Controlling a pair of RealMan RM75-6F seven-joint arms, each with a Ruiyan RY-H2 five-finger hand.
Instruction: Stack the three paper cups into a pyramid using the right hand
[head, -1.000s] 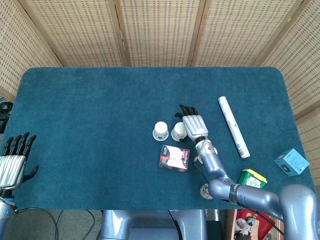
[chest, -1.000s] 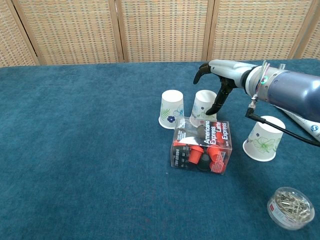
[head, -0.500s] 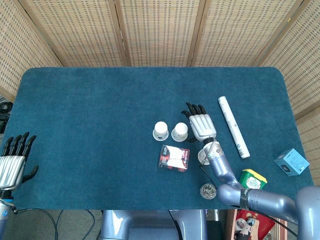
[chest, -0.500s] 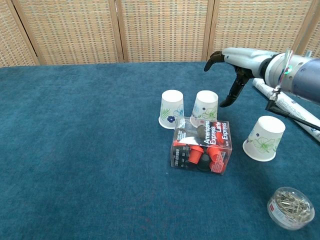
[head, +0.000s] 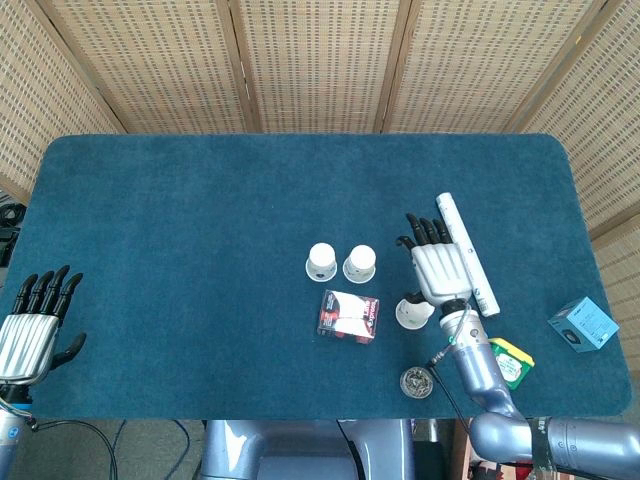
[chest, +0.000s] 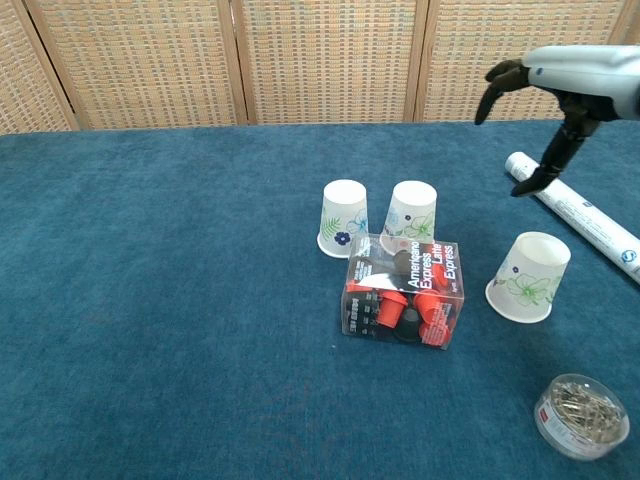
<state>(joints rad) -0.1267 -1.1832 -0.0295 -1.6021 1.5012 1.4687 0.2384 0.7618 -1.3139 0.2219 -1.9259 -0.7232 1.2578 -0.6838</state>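
Table cover (chest: 150, 300) matt napped cloth; paper cups (chest: 412, 213) smooth, printed; capsule box (chest: 404, 290) clear glossy plastic; screen (chest: 320, 60) woven cane.

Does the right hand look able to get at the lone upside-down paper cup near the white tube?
Probably yes: the right hand hovers open just above and beside that paper cup, with nothing between them; the white tube lies behind.
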